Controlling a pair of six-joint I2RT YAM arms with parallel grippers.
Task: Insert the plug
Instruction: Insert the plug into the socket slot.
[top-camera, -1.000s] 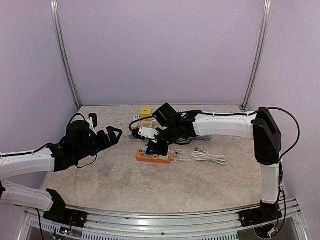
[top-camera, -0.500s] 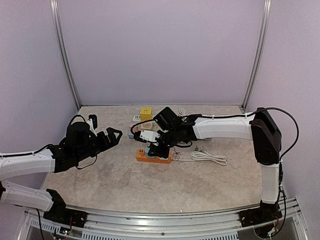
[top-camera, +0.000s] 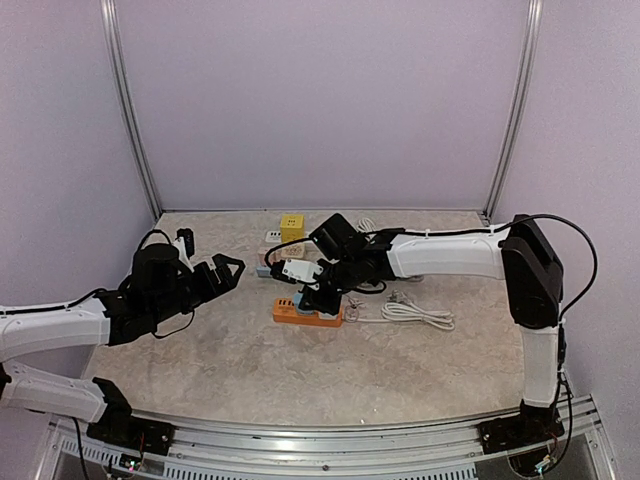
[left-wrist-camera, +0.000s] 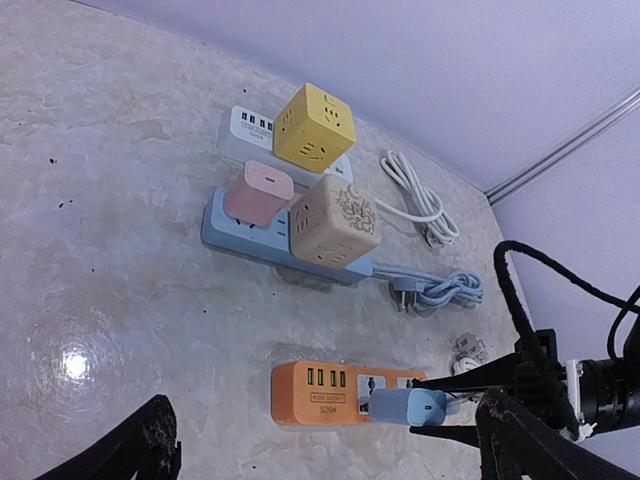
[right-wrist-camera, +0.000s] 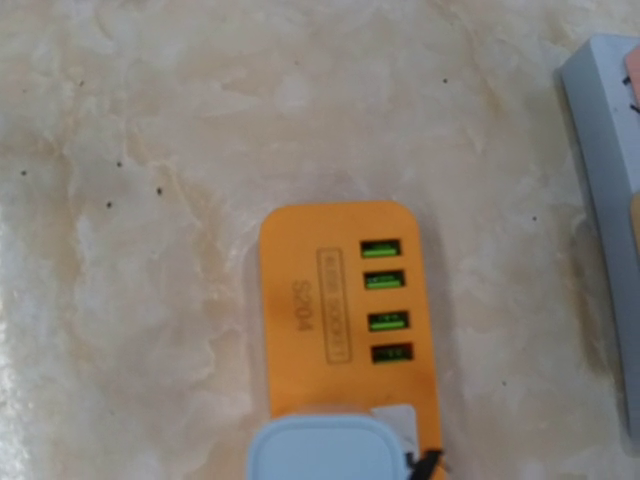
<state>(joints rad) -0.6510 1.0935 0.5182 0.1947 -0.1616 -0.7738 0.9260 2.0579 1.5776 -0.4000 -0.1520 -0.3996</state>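
Pale-blue plug (left-wrist-camera: 400, 408), likely light, rigid, slick plastic, sits pinched by its flat sides in the right gripper (left-wrist-camera: 425, 406) over the orange power strip (left-wrist-camera: 318, 392) mid-surface; left gripper (top-camera: 226, 271) gapes wide, empty.

Marbled table (top-camera: 230, 370): orange strip (top-camera: 295, 313) at centre; blue strip (left-wrist-camera: 230, 230) at its 11 o'clock; white cable (top-camera: 418, 314) at 3 o'clock.

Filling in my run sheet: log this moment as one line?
right claw: shut on blue plug | plug: over orange power strip, seating unclear | left claw: open, empty, apart
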